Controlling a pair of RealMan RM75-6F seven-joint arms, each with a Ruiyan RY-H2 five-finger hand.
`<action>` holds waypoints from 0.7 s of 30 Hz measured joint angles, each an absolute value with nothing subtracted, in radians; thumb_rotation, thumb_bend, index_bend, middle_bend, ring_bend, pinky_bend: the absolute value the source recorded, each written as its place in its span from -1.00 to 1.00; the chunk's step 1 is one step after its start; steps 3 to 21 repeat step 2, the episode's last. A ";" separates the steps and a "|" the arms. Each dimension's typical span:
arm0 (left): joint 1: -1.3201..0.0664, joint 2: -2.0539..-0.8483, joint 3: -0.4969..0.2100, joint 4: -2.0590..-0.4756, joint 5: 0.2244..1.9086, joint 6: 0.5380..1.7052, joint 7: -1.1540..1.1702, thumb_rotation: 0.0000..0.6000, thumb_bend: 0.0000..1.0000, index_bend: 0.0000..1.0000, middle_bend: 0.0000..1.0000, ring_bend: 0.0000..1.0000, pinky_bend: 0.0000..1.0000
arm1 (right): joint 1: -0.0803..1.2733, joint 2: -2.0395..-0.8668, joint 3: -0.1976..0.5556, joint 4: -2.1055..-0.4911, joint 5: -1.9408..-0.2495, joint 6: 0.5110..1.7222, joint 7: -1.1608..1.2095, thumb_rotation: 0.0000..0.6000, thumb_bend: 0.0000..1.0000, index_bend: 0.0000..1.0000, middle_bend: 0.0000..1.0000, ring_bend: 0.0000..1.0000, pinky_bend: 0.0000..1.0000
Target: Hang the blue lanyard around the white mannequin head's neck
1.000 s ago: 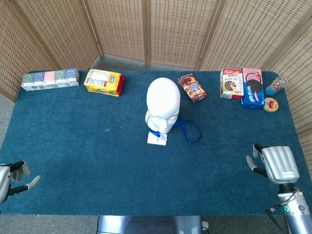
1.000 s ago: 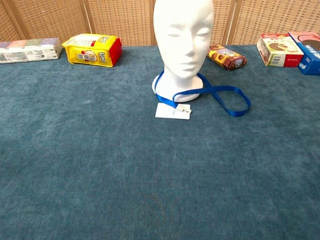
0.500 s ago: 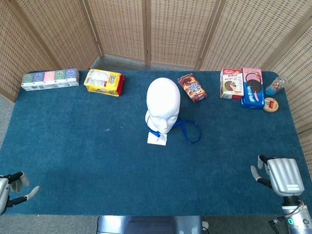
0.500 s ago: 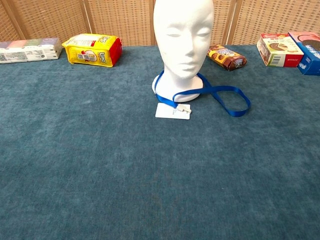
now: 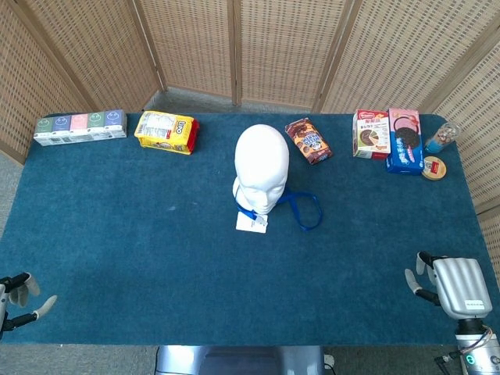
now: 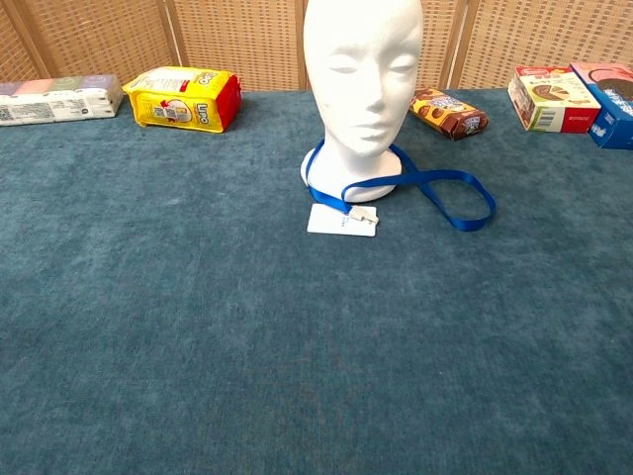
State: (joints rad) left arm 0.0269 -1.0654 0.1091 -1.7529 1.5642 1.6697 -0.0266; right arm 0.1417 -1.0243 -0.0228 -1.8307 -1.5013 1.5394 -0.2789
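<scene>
The white mannequin head [image 5: 262, 166] [image 6: 363, 74] stands upright in the middle of the blue table. The blue lanyard [image 5: 303, 209] [image 6: 440, 190] circles the base of its neck, and a loop of it trails onto the cloth toward the right. Its white card [image 5: 251, 223] [image 6: 342, 220] lies flat in front of the neck. My left hand [image 5: 17, 299] sits at the near left table edge, fingers apart and empty. My right hand [image 5: 451, 285] is at the near right edge, fingers apart, holding nothing. Neither hand appears in the chest view.
Along the back: a row of tissue packs [image 5: 80, 127], a yellow snack bag [image 5: 165, 132], a brown cookie pack [image 5: 308, 141], snack boxes [image 5: 389, 135], a small bottle [image 5: 441, 138] and a round lid [image 5: 434, 168]. Wicker screens stand behind the table.
Both hands have drawn back toward the near table edge and lower in the head view. The mannequin head, lanyard and card have not moved.
</scene>
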 measured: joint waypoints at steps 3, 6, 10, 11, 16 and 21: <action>0.026 -1.063 0.105 -1.756 1.565 1.664 -0.024 0.42 -0.60 0.23 0.50 0.36 0.20 | 0.141 -1.025 -0.019 -1.831 -1.500 1.534 -0.280 0.35 -0.12 0.28 0.53 0.62 0.81; 0.026 -1.063 0.105 -1.756 1.565 1.664 -0.024 0.42 -0.60 0.23 0.50 0.36 0.20 | 0.141 -1.025 -0.019 -1.831 -1.500 1.534 -0.280 0.35 -0.12 0.28 0.53 0.62 0.81; 0.026 -1.063 0.105 -1.756 1.565 1.664 -0.024 0.42 -0.60 0.23 0.50 0.36 0.20 | 0.141 -1.025 -0.019 -1.831 -1.500 1.534 -0.280 0.35 -0.12 0.28 0.53 0.62 0.81; 0.026 -1.063 0.105 -1.756 1.565 1.664 -0.024 0.42 -0.60 0.23 0.50 0.36 0.20 | 0.141 -1.025 -0.019 -1.831 -1.500 1.534 -0.280 0.35 -0.12 0.28 0.53 0.62 0.81; 0.026 -1.063 0.105 -1.756 1.565 1.664 -0.024 0.42 -0.60 0.23 0.50 0.36 0.20 | 0.141 -1.025 -0.019 -1.831 -1.500 1.534 -0.280 0.35 -0.12 0.28 0.53 0.62 0.81; 0.026 -1.063 0.105 -1.756 1.565 1.664 -0.024 0.42 -0.60 0.23 0.50 0.36 0.20 | 0.141 -1.025 -0.019 -1.831 -1.500 1.534 -0.280 0.35 -0.12 0.28 0.53 0.62 0.81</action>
